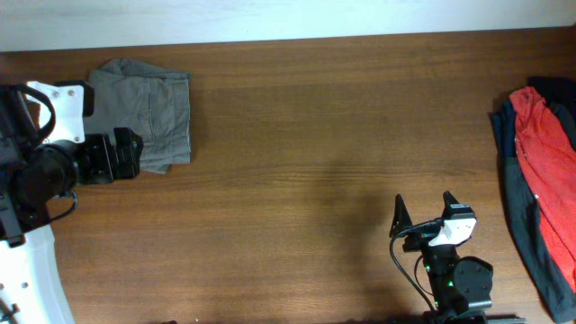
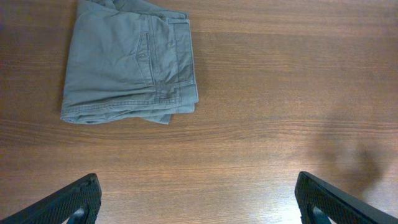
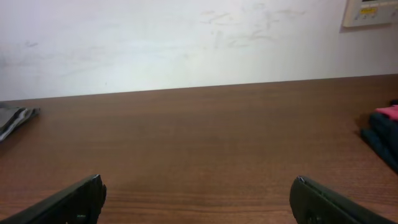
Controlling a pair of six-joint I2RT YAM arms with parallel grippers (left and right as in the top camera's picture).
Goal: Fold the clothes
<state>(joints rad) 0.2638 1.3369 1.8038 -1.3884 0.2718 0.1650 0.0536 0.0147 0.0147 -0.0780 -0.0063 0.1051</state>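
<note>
The grey-khaki shorts [image 1: 144, 112] lie folded flat at the far left of the table; in the left wrist view [image 2: 127, 62] a back pocket and stitched seams face up. My left gripper [image 1: 126, 153] is open and empty, held above the table just off the shorts' near edge [image 2: 198, 183]. A red garment [image 1: 549, 153] lies on a dark navy one [image 1: 522, 216] in a heap at the right edge. My right gripper [image 1: 425, 211] is open and empty near the front, well left of that heap [image 3: 198, 186].
The brown wooden table [image 1: 315, 135] ends at a white wall along the back. In the right wrist view the shorts' edge [image 3: 12, 118] shows at far left and the navy heap [image 3: 382, 137] at far right. A wall panel [image 3: 370, 11] hangs above.
</note>
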